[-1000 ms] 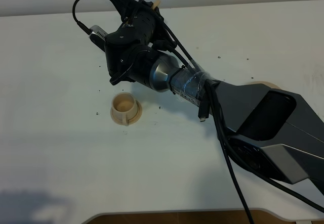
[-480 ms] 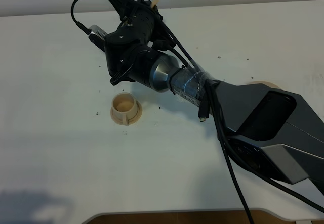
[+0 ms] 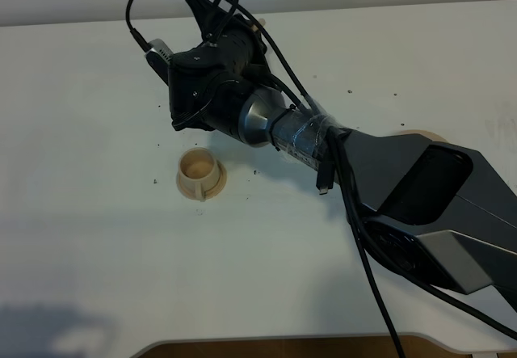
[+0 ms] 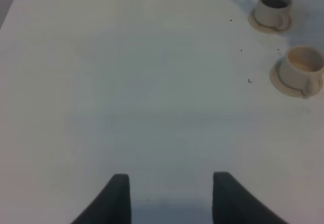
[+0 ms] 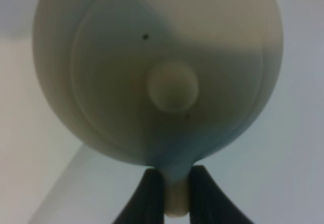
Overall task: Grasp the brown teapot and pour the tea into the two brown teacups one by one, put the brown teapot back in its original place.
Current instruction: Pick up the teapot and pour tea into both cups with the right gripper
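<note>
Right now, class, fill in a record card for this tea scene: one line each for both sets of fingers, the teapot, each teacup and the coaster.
brown teapot: lid on, held by its handle
right fingers: shut on that handle
left fingers: open, empty, above bare table
teacup nearer the left fingers: upright, pale inside
farther teacup: upright, dark inside, perhaps tea
coaster: only an edge shows behind the right arm
</note>
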You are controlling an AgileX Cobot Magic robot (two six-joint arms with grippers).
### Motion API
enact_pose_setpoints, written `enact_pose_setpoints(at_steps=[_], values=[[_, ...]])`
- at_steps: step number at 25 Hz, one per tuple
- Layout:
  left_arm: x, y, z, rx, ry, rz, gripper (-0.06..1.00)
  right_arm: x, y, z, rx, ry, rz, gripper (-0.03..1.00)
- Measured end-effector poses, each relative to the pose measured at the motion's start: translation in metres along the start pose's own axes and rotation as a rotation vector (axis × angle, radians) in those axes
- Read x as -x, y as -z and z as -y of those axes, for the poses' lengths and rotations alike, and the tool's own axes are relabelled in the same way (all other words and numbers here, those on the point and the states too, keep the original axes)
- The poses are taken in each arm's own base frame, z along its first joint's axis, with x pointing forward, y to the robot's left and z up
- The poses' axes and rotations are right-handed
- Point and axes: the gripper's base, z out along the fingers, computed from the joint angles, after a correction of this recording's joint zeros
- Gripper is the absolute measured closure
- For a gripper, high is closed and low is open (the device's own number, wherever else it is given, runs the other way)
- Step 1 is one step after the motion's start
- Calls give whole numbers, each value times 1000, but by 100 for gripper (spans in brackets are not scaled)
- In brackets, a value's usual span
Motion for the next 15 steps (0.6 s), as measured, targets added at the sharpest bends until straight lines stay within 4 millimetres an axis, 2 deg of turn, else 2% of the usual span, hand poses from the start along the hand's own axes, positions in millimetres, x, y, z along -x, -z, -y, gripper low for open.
enact_pose_setpoints(at_steps=[8, 15], values=[[0, 0, 0, 0, 0, 0, 56, -2, 7, -1, 97, -149, 64, 84], [0, 0, 0, 0, 0, 0, 56, -23, 25, 13, 141, -358, 69, 84]])
